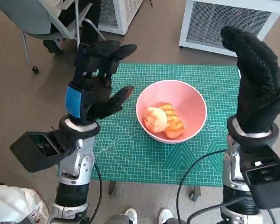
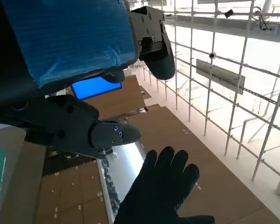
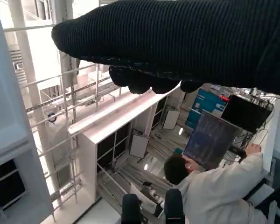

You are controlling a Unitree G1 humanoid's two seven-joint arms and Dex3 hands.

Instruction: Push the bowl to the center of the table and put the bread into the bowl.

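No legible text, label, brand or number anywhere; green cutting mat (image 1: 130,154) markings too small.

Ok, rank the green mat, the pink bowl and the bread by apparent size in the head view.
1. Green mat, largest by far.
2. Pink bowl.
3. Bread, smallest, lying inside the bowl.
All three lie at about table level, so camera nearness hardly skews this order.

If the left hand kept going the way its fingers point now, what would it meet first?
Probably nothing on the table: the left hand is raised, fingers pointing up and away past the green mat, left of the pink bowl. Depth is unclear.
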